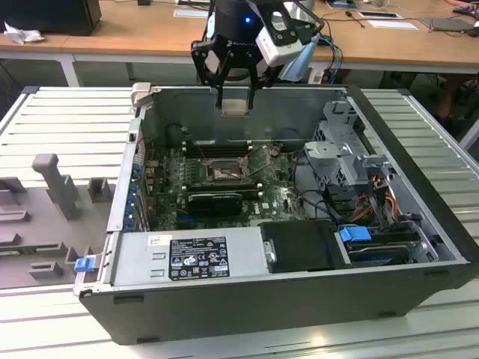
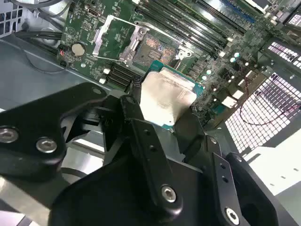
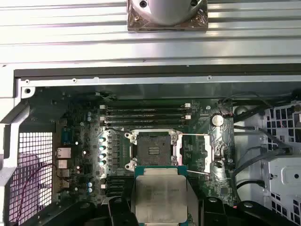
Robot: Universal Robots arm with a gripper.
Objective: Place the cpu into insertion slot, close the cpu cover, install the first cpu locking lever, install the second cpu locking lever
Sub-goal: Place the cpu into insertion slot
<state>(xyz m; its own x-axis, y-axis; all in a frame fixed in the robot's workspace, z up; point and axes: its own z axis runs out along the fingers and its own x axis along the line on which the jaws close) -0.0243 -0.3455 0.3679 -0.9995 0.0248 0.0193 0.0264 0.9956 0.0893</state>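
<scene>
Black gripper [image 2: 162,113] linkage, matte, with bright bolt heads, sits closest in the second wrist view. The jaws are spread wide on the cpu [image 2: 167,101], gripping two opposite edges. The cpu is a flat square with a dull silver-grey lid, faintly smeared, on a green rim. In the first wrist view it lies level between the fingers [image 3: 117,209]. In the exterior view it hangs at the gripper's tip above the open case, well clear of the board. The insertion slot [image 3: 153,149] is below and apart from the chip. It is a square socket with a silvery metal rim and a dark bare centre with nothing seated in it. The cpu cover [image 2: 133,42], a thin metal frame with a large window, is swung up off the socket on its hinged edge. Long black memory slots [image 3: 143,113] run parallel just beside the socket, and a round coin cell [image 3: 217,119] sits near it on the green board. The computer case [image 1: 262,307] is dark grey and lies on its side. A labelled power supply [image 1: 187,258] sits along its near wall. The case rests on a ribbed pale metal table [image 1: 60,112], with wooden desks [image 1: 135,30] behind.
</scene>
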